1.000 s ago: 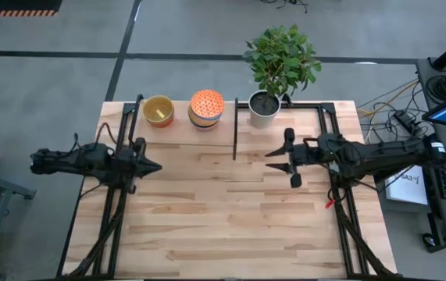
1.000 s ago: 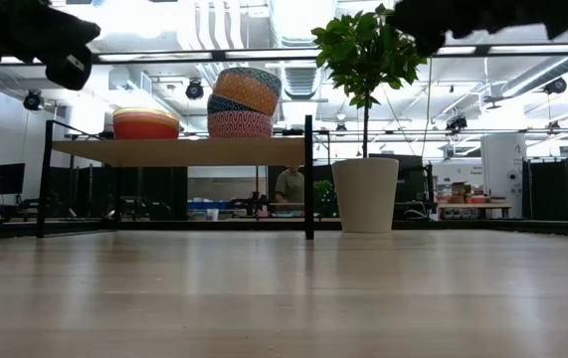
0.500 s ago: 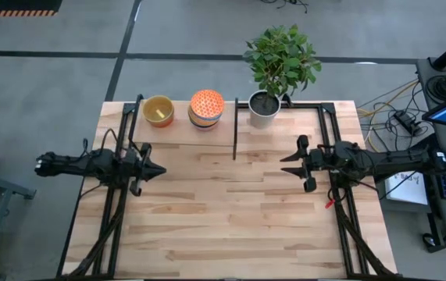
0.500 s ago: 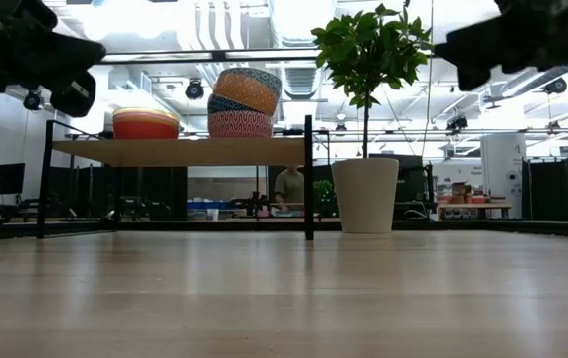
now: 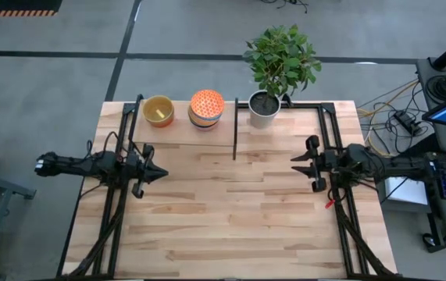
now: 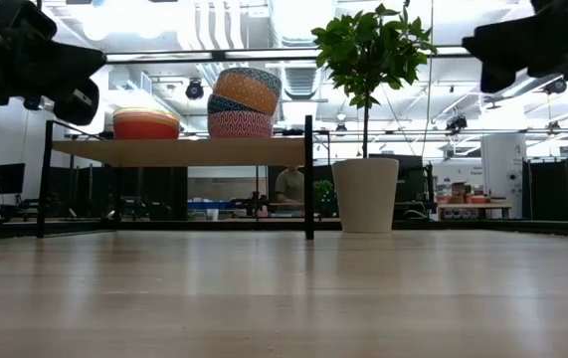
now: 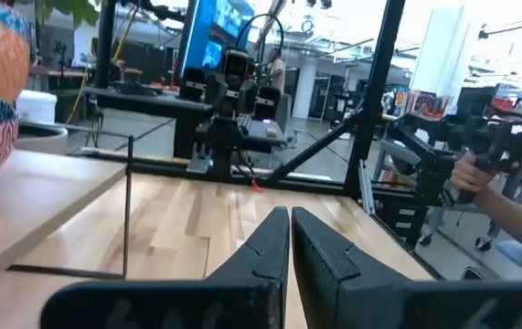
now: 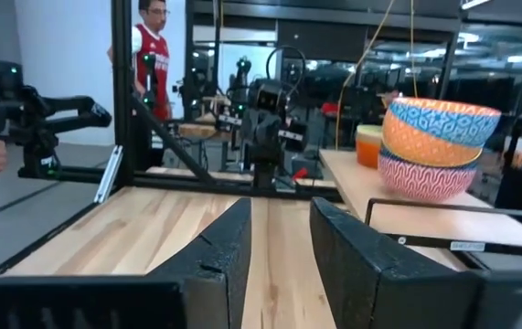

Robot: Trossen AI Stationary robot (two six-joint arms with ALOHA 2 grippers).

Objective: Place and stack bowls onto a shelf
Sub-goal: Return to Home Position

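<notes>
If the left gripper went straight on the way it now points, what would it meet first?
Probably the right gripper, which faces it across the bare table. The left gripper points just clear of the shelf post, though the two grippers' heights are hard to compare.

High cam: overhead, straight down, far enough back to take in whole tabletop (image 5: 230, 226) + strip of floor (image 5: 51, 78). Low cam: sits at tabletop level, close to the boards, faces level across to shelf (image 6: 179, 151) & plant pot (image 6: 365, 194). Left wrist cam: just behind left tool (image 7: 290, 215), looks across tabletop at right arm (image 7: 233, 91). Right wrist cam: behind right tool (image 8: 281, 206), faces opposite way, at left arm (image 8: 265, 110). All 4 views share shelf w/ bowls (image 8: 434, 146).
</notes>
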